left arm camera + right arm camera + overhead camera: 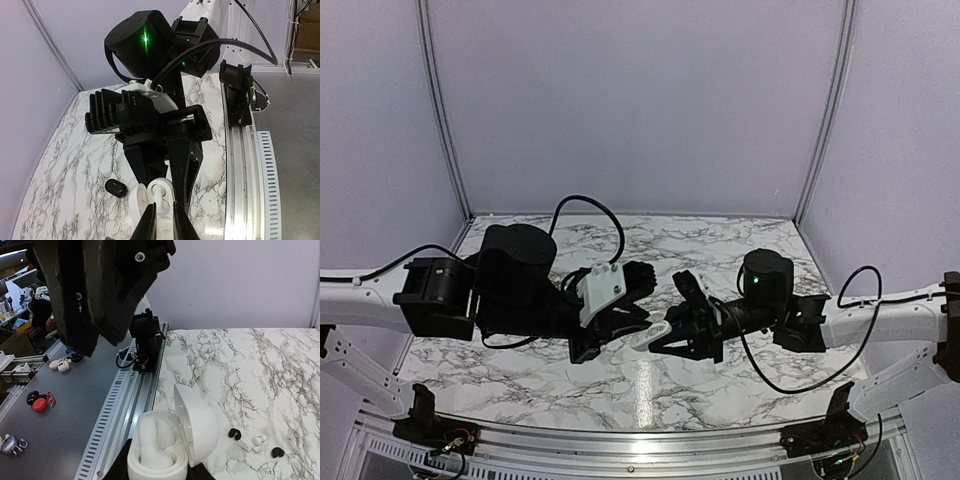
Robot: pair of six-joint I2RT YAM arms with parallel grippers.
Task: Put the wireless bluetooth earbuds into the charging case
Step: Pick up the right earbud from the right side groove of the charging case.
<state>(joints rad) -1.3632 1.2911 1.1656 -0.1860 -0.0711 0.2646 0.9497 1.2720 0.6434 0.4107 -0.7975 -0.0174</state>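
My right gripper is shut on the base of a white hinged case with its lid open, held above the table's near edge. A white earbud-shaped piece stands inside it. My left gripper hovers just over this case with its jaws slightly apart and nothing between them; it also shows in the right wrist view. A small glossy black oval charging case lies on the marble. Two tiny black earbuds lie on the marble to the right. In the top view the two grippers meet at the white case.
A tiny white piece lies between the two black earbuds. An aluminium rail runs along the table's near edge. Beyond it a grey bench holds loose earbud items. Purple walls close the back and sides.
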